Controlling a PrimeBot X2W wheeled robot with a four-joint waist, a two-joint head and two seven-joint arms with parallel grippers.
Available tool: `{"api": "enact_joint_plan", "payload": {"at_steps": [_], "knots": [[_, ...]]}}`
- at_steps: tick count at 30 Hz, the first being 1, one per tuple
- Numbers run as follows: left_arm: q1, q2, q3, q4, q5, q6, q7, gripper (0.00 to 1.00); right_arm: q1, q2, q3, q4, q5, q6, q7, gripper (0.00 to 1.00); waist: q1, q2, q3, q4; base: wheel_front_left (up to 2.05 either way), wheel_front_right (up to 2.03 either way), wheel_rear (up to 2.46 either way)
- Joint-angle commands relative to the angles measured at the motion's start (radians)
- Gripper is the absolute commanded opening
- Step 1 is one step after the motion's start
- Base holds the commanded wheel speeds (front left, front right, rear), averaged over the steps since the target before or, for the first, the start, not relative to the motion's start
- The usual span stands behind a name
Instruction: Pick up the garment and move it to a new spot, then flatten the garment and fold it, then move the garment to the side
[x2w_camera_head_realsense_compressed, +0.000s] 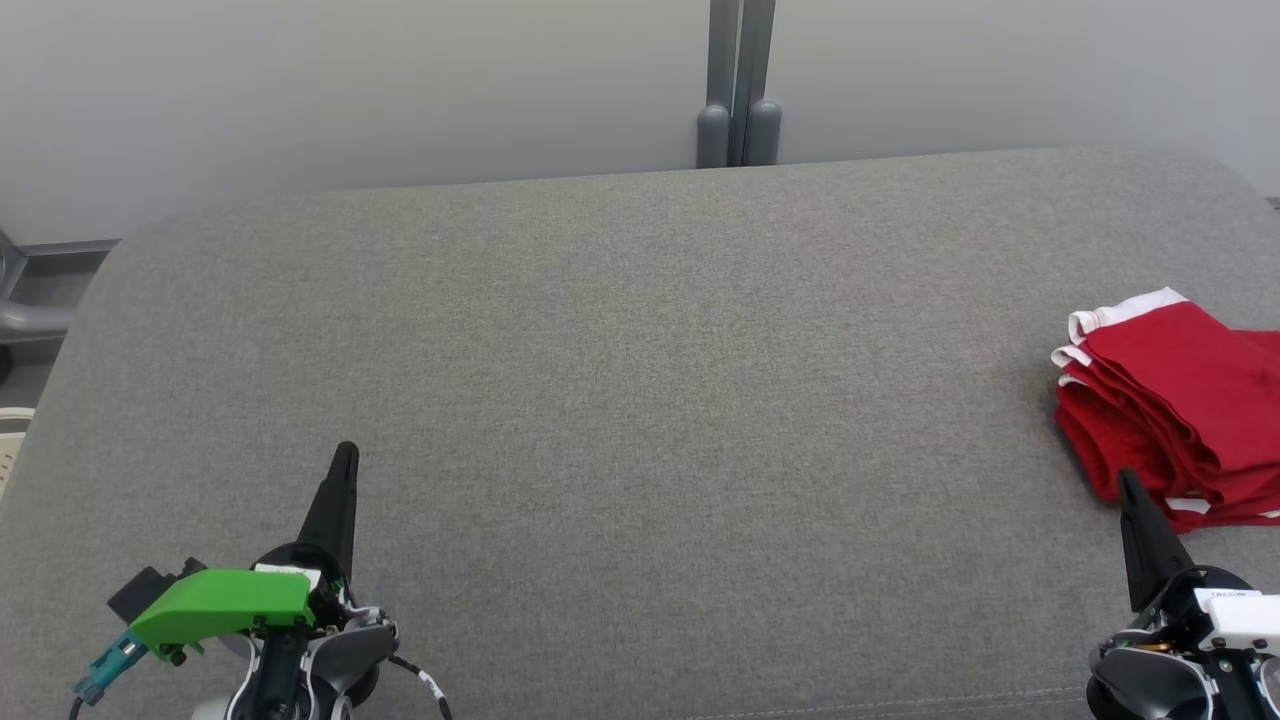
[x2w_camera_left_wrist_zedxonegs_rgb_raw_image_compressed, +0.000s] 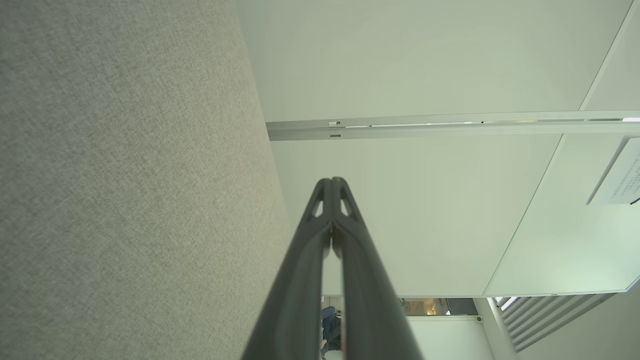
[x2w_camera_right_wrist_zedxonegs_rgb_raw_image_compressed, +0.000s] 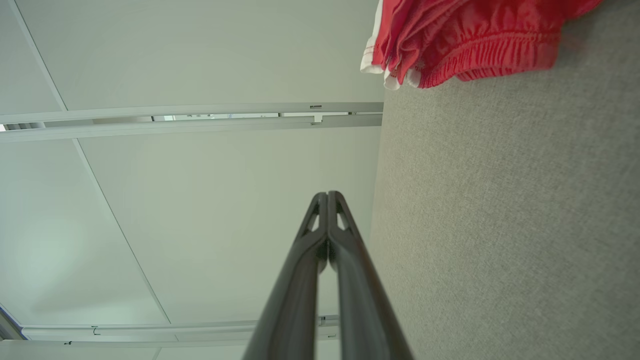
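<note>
Garment (x2w_camera_head_realsense_compressed: 1185, 400) folded at the grey cushion's (x2w_camera_head_realsense_compressed: 640, 380) right edge.
My left gripper (x2w_camera_head_realsense_compressed: 345, 455) and right gripper (x2w_camera_head_realsense_compressed: 1128, 480) are both pressed closed, holding nothing (the right tip sits near its red folds).

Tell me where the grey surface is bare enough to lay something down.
The grey surface is bare from the left gripper across to the red garment, and back to the wall. It is crowded at the right edge, where the red garment lies by the right gripper.
</note>
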Motion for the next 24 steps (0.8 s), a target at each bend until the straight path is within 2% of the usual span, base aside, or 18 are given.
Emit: {"api": "enact_joint_plan", "payload": {"at_steps": [1,24], "knots": [[-0.016,0.001,0.003,-0.004,-0.003,-0.006,0.0,0.0,0.015,-0.005,-0.003,-0.004,0.003,0.0,0.003,0.0,0.0,-0.0001,0.0,0.0,0.0,0.0,0.0],[-0.016,0.001,0.003,-0.004,-0.004,-0.006,0.0,0.0,0.015,-0.005,-0.003,-0.004,0.003,0.0,0.003,0.0,0.0,-0.0001,0.0,0.0,0.0,0.0,0.0]]}}
